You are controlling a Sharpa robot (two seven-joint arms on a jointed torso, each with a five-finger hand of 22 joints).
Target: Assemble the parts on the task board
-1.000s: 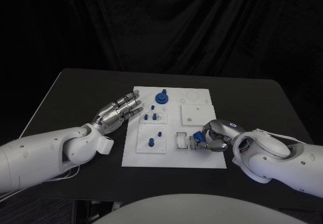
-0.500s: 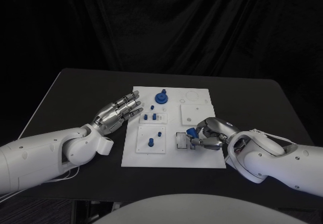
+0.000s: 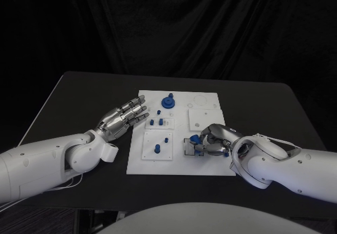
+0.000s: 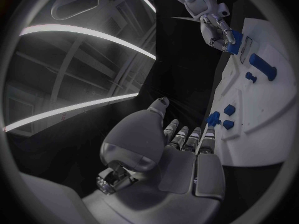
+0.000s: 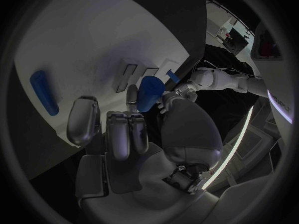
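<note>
The white task board lies mid-table. My right hand sits low over its near right part and pinches a small blue part between thumb and a finger, just over the framed slot. The right wrist view shows that blue part at the fingertips, close to the board. My left hand lies open and flat at the board's left edge, fingers spread, holding nothing. From the left wrist view, the left hand points along the board toward the right hand.
A large blue knob stands at the board's far side. Small blue pieces sit in a middle plate, and blue pegs in the near left plate. Another blue part lies on the board. Black table surrounds the board.
My right hand has moved left across the board with the blue part, from beside the framed slot to over it. The left hand has not moved.
</note>
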